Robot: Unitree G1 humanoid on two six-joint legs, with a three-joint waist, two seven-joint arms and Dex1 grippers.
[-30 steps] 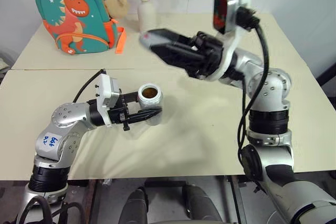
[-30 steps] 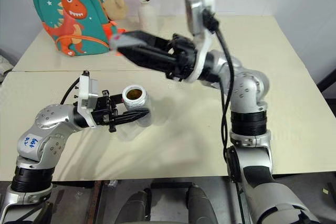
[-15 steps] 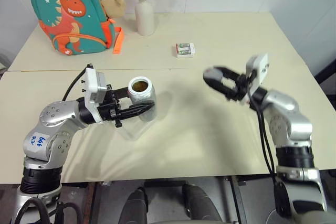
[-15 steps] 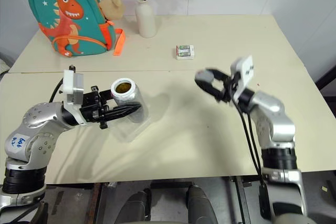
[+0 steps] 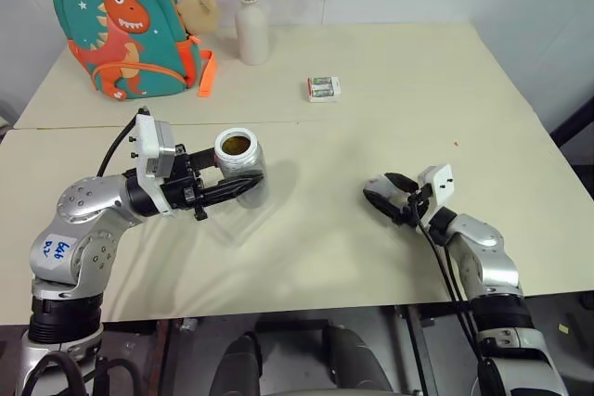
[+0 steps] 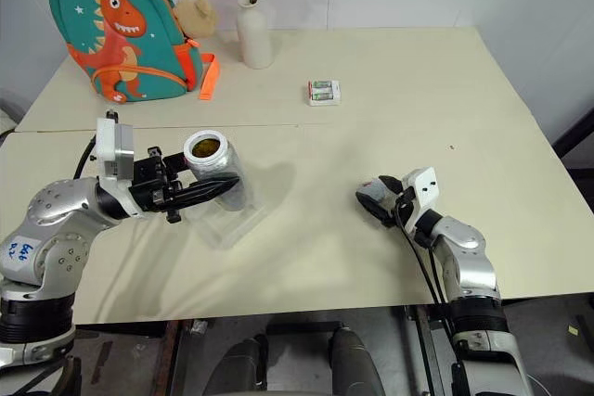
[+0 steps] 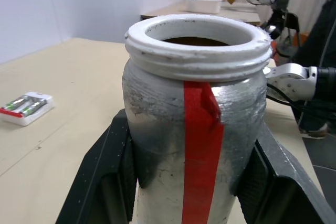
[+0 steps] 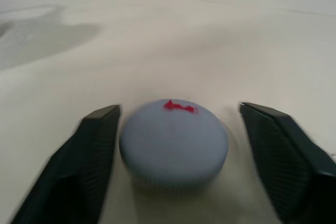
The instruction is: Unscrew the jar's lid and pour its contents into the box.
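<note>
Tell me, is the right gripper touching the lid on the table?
Apart. In the right wrist view the lid rests on the table between the right gripper's spread fingers, with gaps on both sides.

Silver-jointed arms with black two-finger grippers

Behind each gripper a white camera block is mounted; black cables are routed back, and a blue-marked sticker is carried further back on the left arm.

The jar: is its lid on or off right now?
Off. The jar, held in the left hand, has an open white rim with brown contents visible; the lid lies on the table between the right hand's open fingers.
</note>
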